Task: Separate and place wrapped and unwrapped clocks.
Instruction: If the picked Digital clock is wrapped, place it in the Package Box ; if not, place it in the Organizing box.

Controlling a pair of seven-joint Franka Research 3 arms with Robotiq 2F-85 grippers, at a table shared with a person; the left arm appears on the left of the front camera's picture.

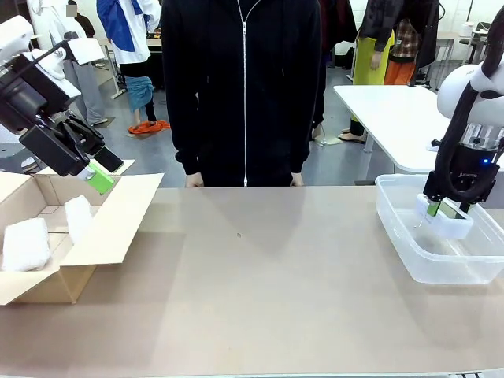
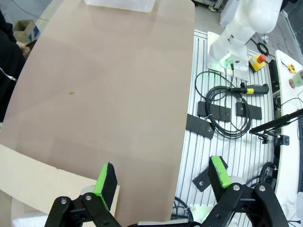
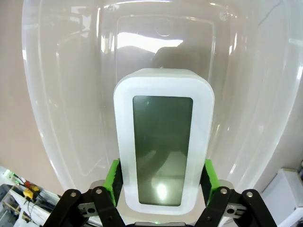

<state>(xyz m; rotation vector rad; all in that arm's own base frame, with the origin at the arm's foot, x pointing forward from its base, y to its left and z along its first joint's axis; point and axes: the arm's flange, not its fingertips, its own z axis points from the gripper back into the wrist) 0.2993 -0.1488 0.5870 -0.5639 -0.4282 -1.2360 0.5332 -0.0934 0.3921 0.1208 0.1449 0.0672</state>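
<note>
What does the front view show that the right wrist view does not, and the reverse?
Front view alone: the open brown cardboard box holding two whitish bubble-wrapped bundles, the open left end effector above it, and a person in black. Right wrist view alone: the clock's whole greenish-grey screen. Both: the bare white rounded-rectangle clock between the right end effector's fingers, inside the clear plastic tub.

The bare clock (image 3: pixel 164 149) is white with rounded corners and a greenish-grey screen, which is dark. It sits inside the clear plastic tub (image 1: pixel 402 236) on the right side of the table, between the green pads (image 3: pixel 114 178) of the right end effector (image 1: pixel 446 209) — the pads touch its two long sides. Two wrapped clocks — whitish bundles of bubble wrap — are in the open cardboard box (image 1: pixel 110 232) on the left: one (image 1: pixel 26 244) lies flat, the other (image 1: pixel 78 220) stands upright beside it.
</note>
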